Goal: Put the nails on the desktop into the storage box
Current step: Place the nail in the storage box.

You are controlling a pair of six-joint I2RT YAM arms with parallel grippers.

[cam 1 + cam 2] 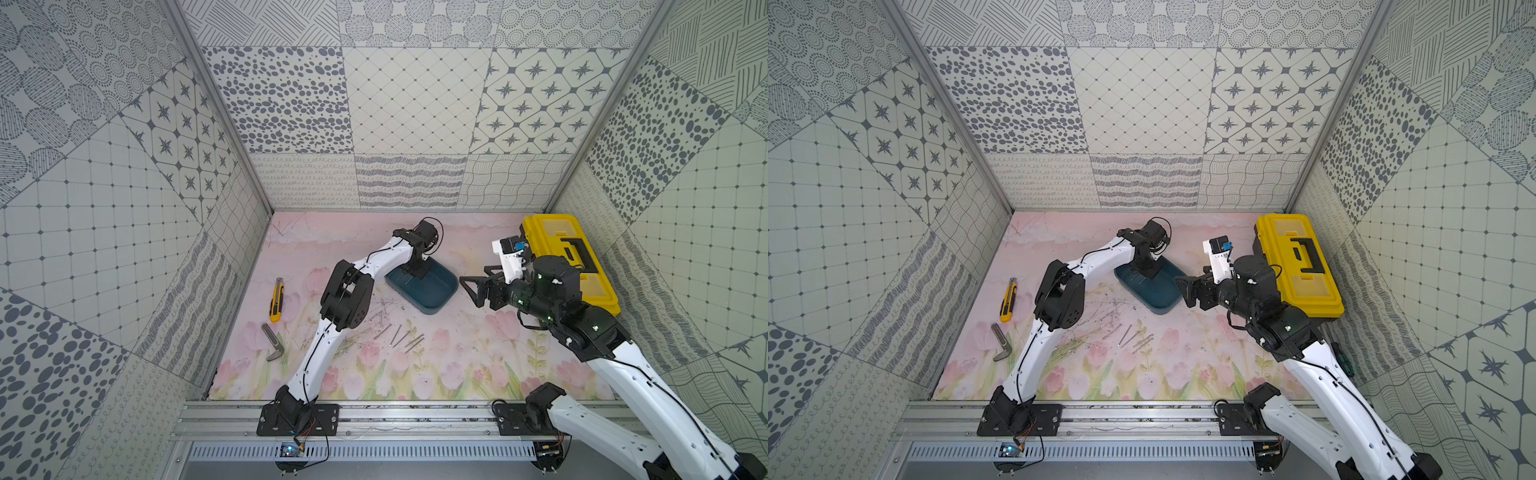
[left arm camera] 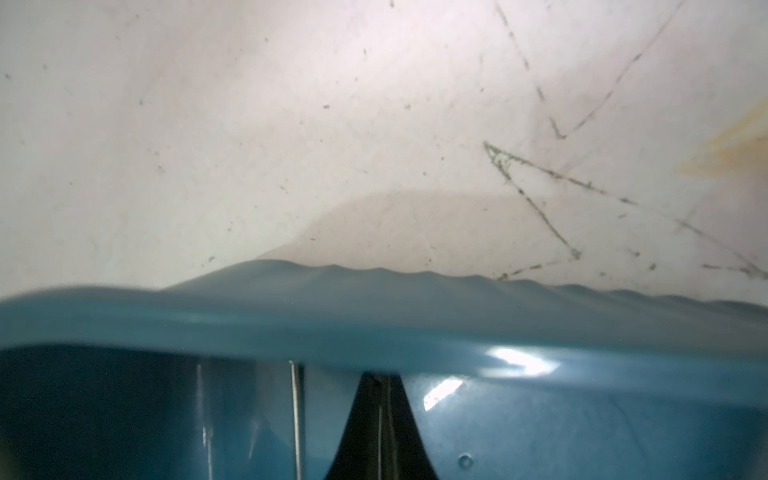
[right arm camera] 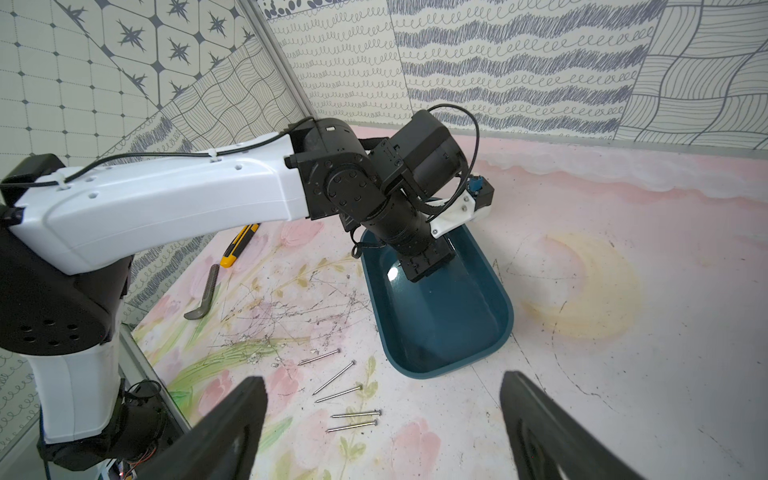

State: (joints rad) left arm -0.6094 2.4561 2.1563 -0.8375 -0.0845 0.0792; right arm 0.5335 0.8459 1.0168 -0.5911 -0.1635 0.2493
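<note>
My left pincer point(image 2: 380, 399) is pressed shut, tips down inside the shallow dark teal plastic storage box point(image 1: 436, 299). Whether it pinches anything I cannot tell. A thin grey metal nail point(image 2: 296, 415) lies on the box floor just beside it. My right pincer point(image 3: 382, 376) hangs with jaws wide beside the box. Five more nails point(image 3: 338, 394) lie on the pale pink tulip-printed desktop point(image 1: 457, 361) near it, untouched.

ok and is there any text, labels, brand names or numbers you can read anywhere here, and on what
No readable text in any view.
yellow toolbox: no label or brand can be made out.
utility knife: any marking is too small to read.
storage box: plain, no print visible.
circuit board below the front rail: too small to read.
</note>
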